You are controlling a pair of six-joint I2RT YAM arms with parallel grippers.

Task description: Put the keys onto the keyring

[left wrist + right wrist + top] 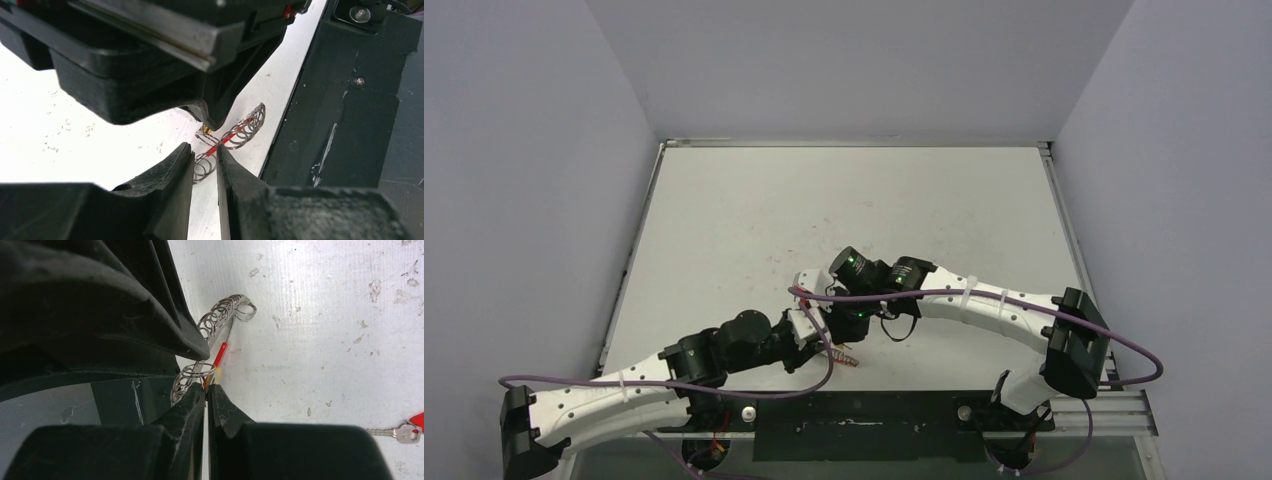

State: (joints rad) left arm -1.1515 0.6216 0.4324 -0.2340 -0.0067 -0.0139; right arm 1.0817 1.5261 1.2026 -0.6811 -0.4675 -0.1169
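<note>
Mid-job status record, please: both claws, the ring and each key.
left claw: slightly open at silvery coiled-wire keyring
right claw: shut, apparently pinching yellow-headed key against the ring
red sleeve: on the ring's wire, just beyond the right claw
red-headed silver key: loose on white table, apart from the ring

Silvery coiled keyring (218, 316) with red sleeve (220, 353), red-headed silver key (402, 433), white speckled table (325, 315)

Silvery coiled-wire keyring (240, 131) sits between left gripper (205, 159) and right gripper (206, 390), near white table's (824, 200) front edge; red-headed silver key (402, 433) lies well apart.
</note>
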